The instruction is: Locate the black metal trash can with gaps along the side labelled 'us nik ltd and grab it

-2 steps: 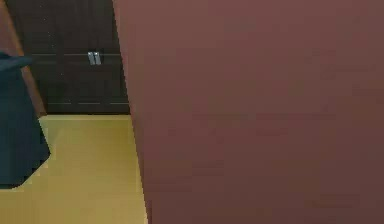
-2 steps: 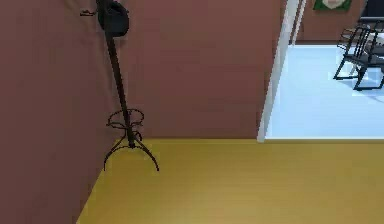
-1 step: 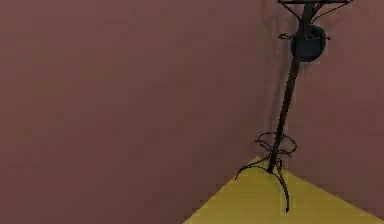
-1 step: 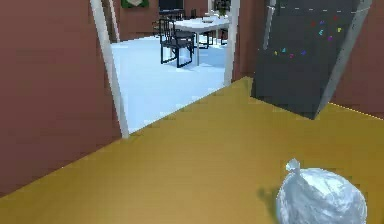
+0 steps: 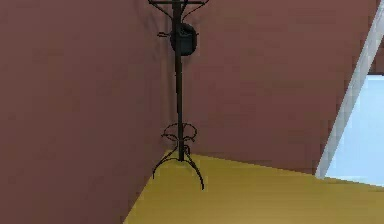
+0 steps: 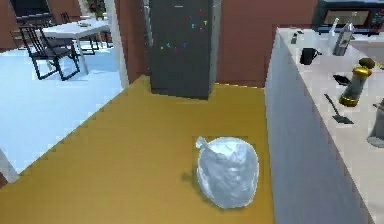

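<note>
Jaw state: you can't tell; trash can's spot likewise unknown; crumpled white plastic bag (image 6: 227, 172) lies near, left of the long grey counter (image 6: 300, 160); ahead, tall black metal coat stand (image 5: 178, 100) sits tucked into the corner, out of traffic; you'll probably need to turn and search.

- Forward view: coat rack (image 5: 178, 100) at centre frame, in the corner where two walls meet; doorway (image 5: 362, 130) at the right edge.
- Arm side view: fridge (image 6: 180, 45) at upper centre, against the back wall.
- Bag (image 6: 227, 170) on the floor at lower centre, just left of the counter (image 6: 300, 150).
- Mug (image 6: 309, 56) and bottle (image 6: 352, 85) on the counter, upper right.
- Table (image 6: 78, 29) with chairs (image 6: 50, 50), upper left.
</note>
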